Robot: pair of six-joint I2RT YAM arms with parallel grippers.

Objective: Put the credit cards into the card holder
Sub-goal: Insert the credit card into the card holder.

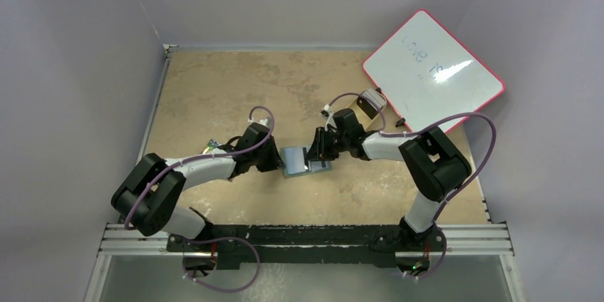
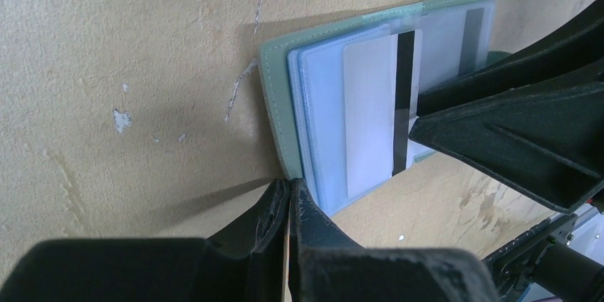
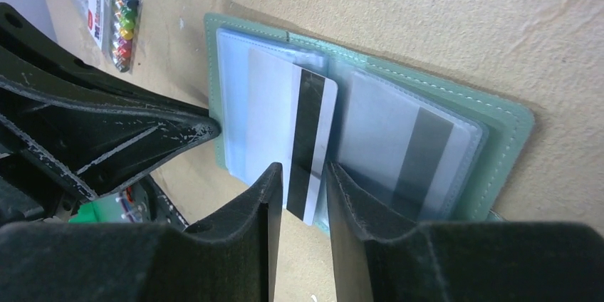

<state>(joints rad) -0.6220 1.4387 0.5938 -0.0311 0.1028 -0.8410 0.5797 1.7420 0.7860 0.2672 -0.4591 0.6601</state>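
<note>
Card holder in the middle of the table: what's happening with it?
The card holder lies open on the table. The left pincer is shut, its tips at the holder's edge. The right pincer has its jaws apart around the end of a striped card that sits partway in a clear sleeve. A second card sits in the next sleeve.

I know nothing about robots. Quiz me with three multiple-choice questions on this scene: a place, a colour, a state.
1. The pink-rimmed whiteboard is at: A the far right corner; B the near left corner; C dead centre.
2. The white plastic card has a stripe coloured: A red; B black; C gold.
3. The dull-green folding wallet is: A snapped shut; B standing upright; C open flat.
Answers: A, it sits far right; B, a black band crosses it; C, its clear sleeves face up.
</note>
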